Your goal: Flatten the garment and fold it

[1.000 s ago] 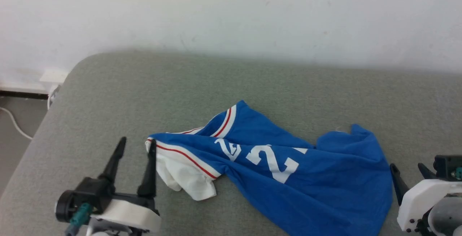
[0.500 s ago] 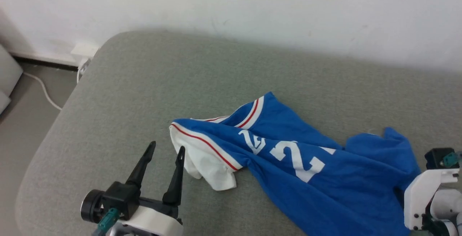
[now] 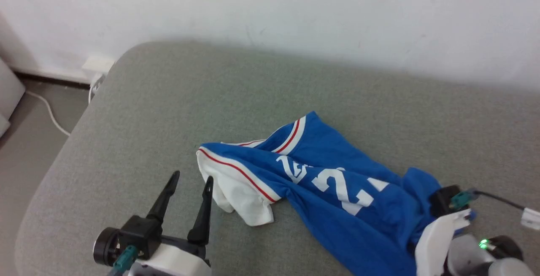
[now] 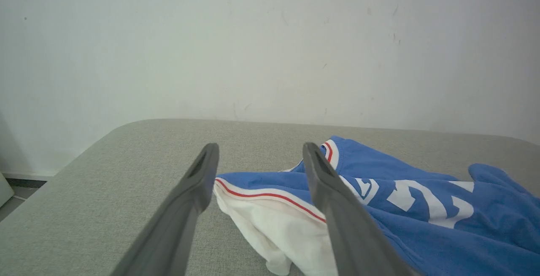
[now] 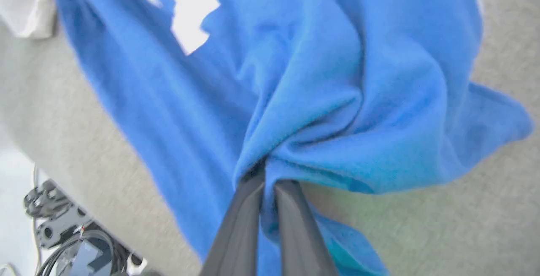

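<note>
The garment (image 3: 337,191), a crumpled royal-blue jersey with a white sleeve, red-and-white striped trim and white numerals, lies on the grey-green fabric cushion (image 3: 168,111), across its near right half. Over the cushion's near left part, the left gripper (image 3: 190,177) hovers with its two long dark fingers spread apart and empty. Near the cushion's near right edge, the right gripper (image 5: 263,174) has its fingers pinched together on a bunched fold of the blue cloth

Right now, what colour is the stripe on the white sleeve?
Red, edging the sleeve of the garment; clearest in the left wrist view.
</note>
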### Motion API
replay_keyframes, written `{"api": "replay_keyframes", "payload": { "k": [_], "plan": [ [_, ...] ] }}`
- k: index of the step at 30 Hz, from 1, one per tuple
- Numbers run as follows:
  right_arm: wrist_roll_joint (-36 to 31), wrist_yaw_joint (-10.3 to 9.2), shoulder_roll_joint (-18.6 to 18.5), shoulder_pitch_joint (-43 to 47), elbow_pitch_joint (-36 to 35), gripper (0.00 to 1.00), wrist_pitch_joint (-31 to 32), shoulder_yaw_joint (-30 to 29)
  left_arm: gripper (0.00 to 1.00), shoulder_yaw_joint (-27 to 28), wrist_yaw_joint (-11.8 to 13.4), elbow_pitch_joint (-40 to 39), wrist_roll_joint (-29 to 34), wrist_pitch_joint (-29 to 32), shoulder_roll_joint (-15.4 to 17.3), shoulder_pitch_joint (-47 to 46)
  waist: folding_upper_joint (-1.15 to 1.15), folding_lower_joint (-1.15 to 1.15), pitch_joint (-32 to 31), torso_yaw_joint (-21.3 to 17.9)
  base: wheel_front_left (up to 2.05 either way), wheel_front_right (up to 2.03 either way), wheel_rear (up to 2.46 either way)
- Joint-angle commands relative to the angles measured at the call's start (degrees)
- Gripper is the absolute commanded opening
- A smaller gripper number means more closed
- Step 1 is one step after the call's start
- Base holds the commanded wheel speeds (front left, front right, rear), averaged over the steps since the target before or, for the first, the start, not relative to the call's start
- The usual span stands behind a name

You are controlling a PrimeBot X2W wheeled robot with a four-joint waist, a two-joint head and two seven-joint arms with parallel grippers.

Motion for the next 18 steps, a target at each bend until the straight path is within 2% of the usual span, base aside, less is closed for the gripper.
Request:
{"api": "replay_keyframes", "payload": {
  "k": [1,6,12,13,14,18],
  "plan": [
    [1.48,0.02,-0.19,1.47,-2.03,0.0,1.21,1.35,1.0,0.19,-0.38,0.25,0.49,-0.28,0.07,0.9,0.0,-0.01,-3.19,-2.51,0.0,0.0,0.0],
    [7.47,0.02,0.1,6.78,-10.78,0.0,7.17,8.01,1.0,0.1,-0.48,0.57,0.52,-0.28,-0.05,1.68,0.0,-0.01,-5.54,-3.02,0.0,0.0,0.0],
    [9.16,0.02,1.06,9.39,-12.83,0.0,8.15,12.85,1.0,-0.06,-0.56,0.81,0.36,-0.28,0.13,2.93,0.0,-0.01,-6.22,-1.82,0.0,0.0,0.0],
    [8.7,0.02,1.1,9.24,-12.7,0.14,7.26,12.9,1.0,-0.12,-0.57,0.93,0.35,-0.28,0.23,3.06,0.0,-0.01,-6.19,-1.48,0.0,0.0,0.0],
    [8.38,0.02,1.28,9.04,-12.49,1.0,6.45,12.6,1.0,-0.1,-0.58,1.0,0.29,-0.28,0.3,3.13,0.0,-0.01,-6.17,-1.14,0.0,0.0,0.0],
    [8.07,0.02,0.97,7.13,-13.41,1.0,6.48,10.25,1.0,0.29,-0.6,1.18,0.1,-0.28,0.64,3.33,0.0,-0.01,-6.11,-0.1,0.0,0.0,0.0]
  ]
}}
